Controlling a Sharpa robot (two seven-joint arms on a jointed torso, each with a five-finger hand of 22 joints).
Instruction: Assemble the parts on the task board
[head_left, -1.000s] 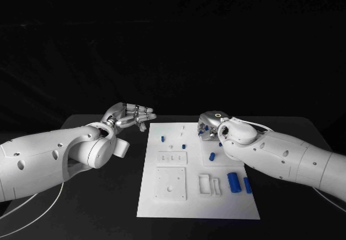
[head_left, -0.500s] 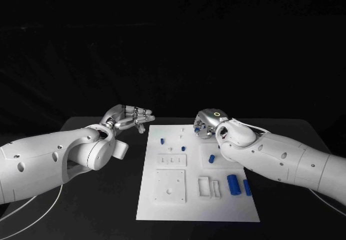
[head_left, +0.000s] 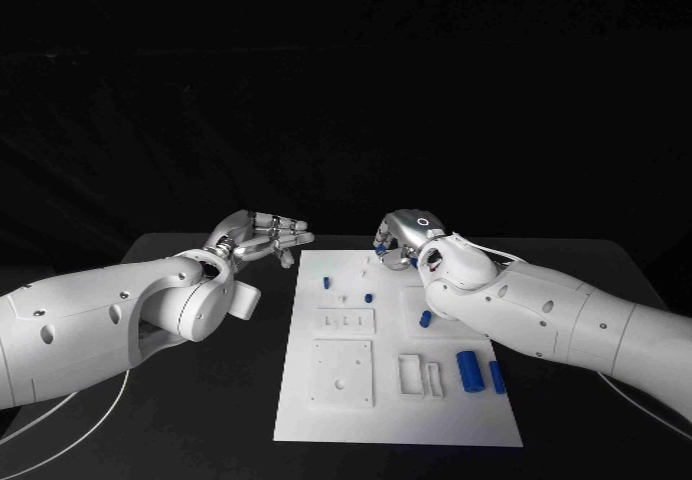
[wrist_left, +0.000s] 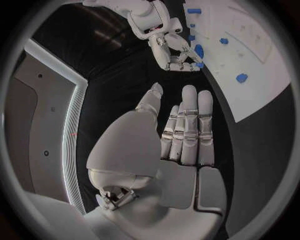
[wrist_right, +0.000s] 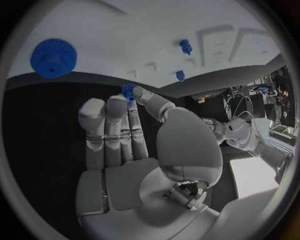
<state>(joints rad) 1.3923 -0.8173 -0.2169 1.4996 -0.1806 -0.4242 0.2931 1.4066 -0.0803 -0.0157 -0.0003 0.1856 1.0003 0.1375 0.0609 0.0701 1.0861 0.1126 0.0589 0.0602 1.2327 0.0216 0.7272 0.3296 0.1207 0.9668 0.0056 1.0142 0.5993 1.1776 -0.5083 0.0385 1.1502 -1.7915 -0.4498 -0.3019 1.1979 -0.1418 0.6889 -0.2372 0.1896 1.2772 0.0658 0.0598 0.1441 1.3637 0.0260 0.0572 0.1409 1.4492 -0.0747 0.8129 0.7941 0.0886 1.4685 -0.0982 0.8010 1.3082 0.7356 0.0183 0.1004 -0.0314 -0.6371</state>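
Task board (head_left: 397, 400), two robot hands above

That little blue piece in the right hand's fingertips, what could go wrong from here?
The right hand pinches the small blue part only at its fingertips, above the far end of the task board, so it might slip and drop. Falling, it could knock the small white pegs standing nearby. The left hand hangs open beside the board, too far to catch it.
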